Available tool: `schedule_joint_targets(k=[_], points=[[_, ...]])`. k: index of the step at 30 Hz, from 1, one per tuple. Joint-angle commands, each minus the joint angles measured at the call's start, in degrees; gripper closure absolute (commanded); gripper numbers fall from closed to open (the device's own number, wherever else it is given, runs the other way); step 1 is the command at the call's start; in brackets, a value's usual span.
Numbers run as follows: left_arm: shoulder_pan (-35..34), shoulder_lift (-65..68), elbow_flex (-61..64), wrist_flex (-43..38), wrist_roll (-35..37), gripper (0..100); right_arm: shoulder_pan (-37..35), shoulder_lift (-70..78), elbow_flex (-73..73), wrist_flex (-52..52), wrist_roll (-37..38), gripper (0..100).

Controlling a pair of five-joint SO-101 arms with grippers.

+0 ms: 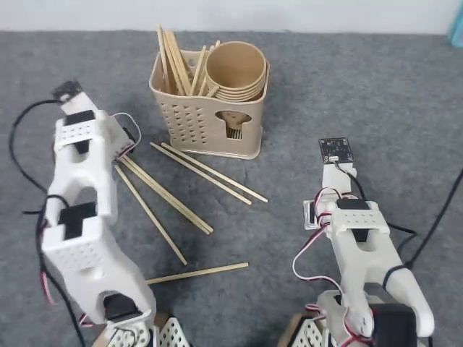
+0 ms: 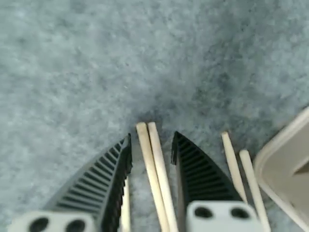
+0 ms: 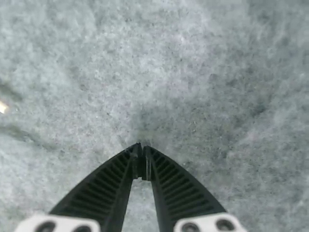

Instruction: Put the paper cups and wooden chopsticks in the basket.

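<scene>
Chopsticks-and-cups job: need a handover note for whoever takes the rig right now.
Left gripper: open, fingers either side of a chopstick pair lying on the mat, not closed on it.
Right gripper: shut, empty, over bare mat.
Done: paper cups stacked in the basket, with several upright chopsticks beside them.
To do: six loose chopsticks lie on the mat in front of the basket, including the pair between the left fingers. All need to go in.
</scene>
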Motion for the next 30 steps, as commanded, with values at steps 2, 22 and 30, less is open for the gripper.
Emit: schedule_joint_targets(k=[2, 22, 30], points=[[1.41, 1.49, -2.68, 0.53, 2.9, 87, -0.48, -2.51, -0.44, -1.45, 0.7, 99.0], [0.7, 2.29, -2.33, 0.26, 5.45, 90, -0.48, -2.59, -0.44, -1.19, 0.7, 99.0], [0.7, 2.29, -2.33, 0.18, 5.45, 99, -0.48, -2.51, -0.44, -1.27, 0.7, 99.0]])
